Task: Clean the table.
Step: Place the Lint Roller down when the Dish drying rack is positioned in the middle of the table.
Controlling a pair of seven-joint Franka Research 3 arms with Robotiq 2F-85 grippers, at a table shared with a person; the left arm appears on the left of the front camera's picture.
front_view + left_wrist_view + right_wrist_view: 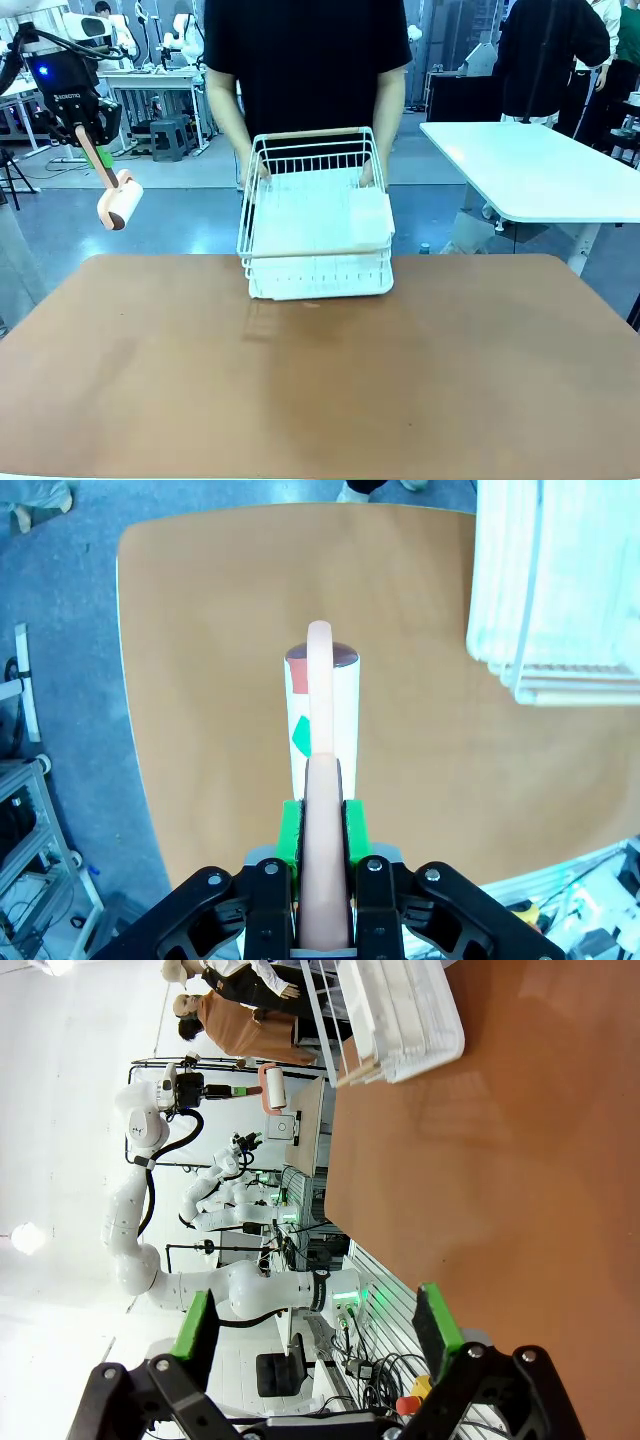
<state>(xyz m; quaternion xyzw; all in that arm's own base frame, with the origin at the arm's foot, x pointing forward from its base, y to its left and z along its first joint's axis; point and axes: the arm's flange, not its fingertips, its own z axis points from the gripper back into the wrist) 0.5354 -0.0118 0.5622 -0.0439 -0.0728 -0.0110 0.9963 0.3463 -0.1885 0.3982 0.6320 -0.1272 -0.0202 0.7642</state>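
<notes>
While the left gripper (92,140) hangs high above the far-left corner, it is clamped on the peach-pink plastic handle (322,820) of a white cylindrical lint roller (119,201), whose drum points down and to the right. Seen from the left wrist, the green pads (291,830) press the handle from both sides and the roller sits over the left part of the large reddish-brown matte worktop (330,390), well apart from it. At the far edge of the worktop, near the middle, a person's hands (368,177) hold a white wire dish rack (315,215) with a pale wooden top rail; whether it rests on the surface or is lifted just off it cannot be told. The right gripper (318,1335) is seen from its own wrist with its fingers spread and nothing between them, looking across the bare right side of the worktop.

Judged from this pose, the step in hand is holding the roller up for a cleaning pass. A good pass would lay the drum flat along its whole length, keep light, even pressure, and roll in straight overlapping strokes, stopping short of the rack and the person's hands.
</notes>
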